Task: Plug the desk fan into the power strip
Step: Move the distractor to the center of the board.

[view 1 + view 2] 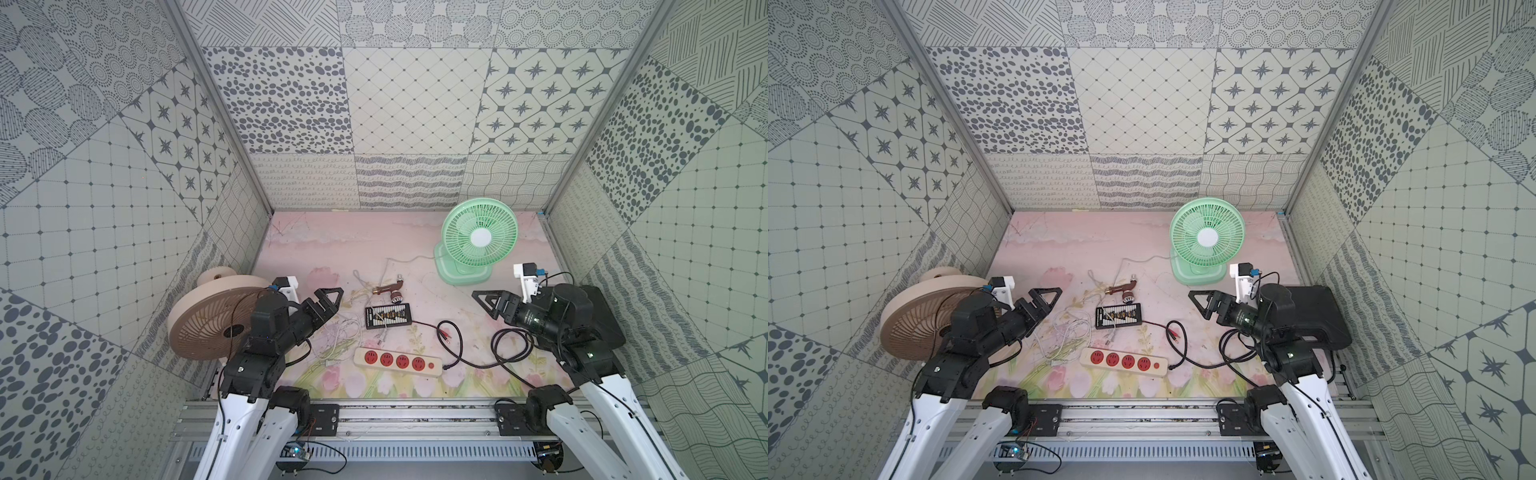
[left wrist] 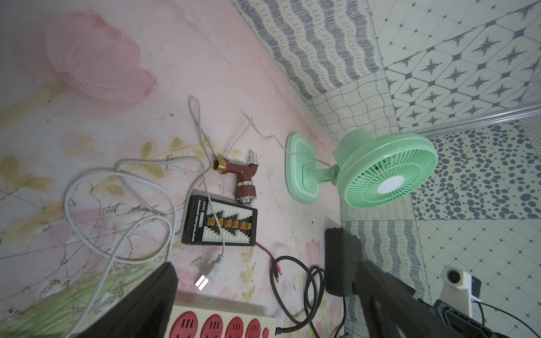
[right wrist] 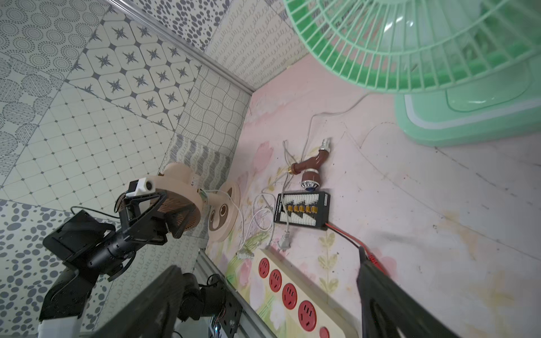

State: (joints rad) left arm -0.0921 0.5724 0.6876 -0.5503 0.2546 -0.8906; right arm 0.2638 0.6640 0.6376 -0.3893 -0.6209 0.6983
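Two claws (image 1: 331,298) (image 1: 483,302), one strip (image 1: 397,361), two fans (image 1: 478,237) (image 1: 208,328)

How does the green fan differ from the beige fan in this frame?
Colour: the green fan is mint, the beige fan tan. Place: the green fan stands right of centre at the back of the table; the beige fan sits at its left edge. Pose: both grilles tilt upward. Both have round slatted grilles, and neither is plugged into the power strip.

A black board (image 1: 387,316) lies flat between the left gripper (image 1: 334,299) and the right gripper (image 1: 484,305), nearer the left. A brown tap (image 1: 386,289) lies just beyond the board. A black cable (image 1: 461,345) loops near the right gripper.
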